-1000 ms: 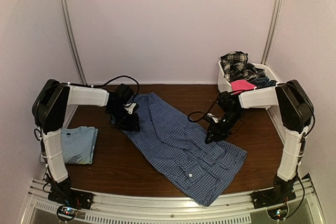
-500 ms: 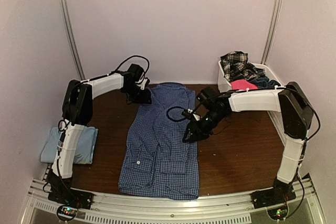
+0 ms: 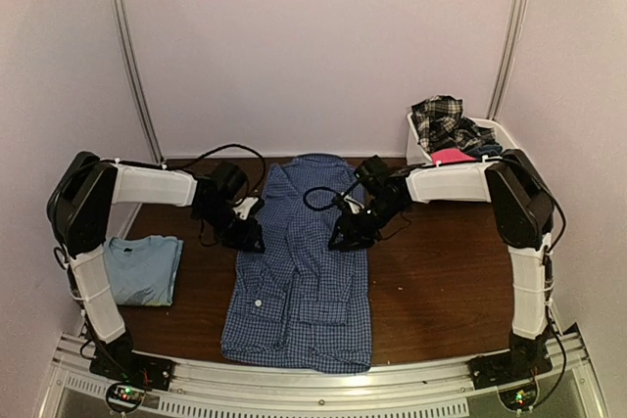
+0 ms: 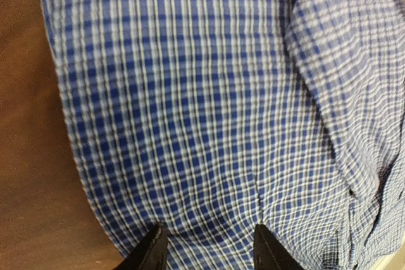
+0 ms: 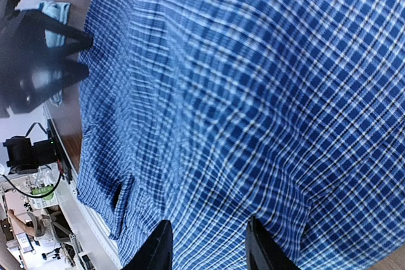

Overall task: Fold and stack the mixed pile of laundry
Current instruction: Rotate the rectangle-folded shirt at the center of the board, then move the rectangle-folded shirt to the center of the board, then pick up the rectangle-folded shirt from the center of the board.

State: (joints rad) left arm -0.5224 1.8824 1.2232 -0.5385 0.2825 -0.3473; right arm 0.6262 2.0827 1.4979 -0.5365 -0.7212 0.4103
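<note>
Blue check shirt (image 3: 299, 281) lies flat mid-tabletop (image 3: 441, 281), collar at the far edge, hem at the near edge. Left gripper (image 3: 250, 237) sits at its left side and right gripper (image 3: 343, 237) at its right, both with fingers parted over flat cloth and nothing pinched. Likely step is folding the sides in: take only the outer edge, level with each other, and move together; folded light blue T-shirt (image 3: 145, 269) marks the stack near the left edge

Check shirt (image 3: 299, 281) — matt woven cloth; table (image 3: 431, 281) — dark wood, perhaps faintly glossy
</note>
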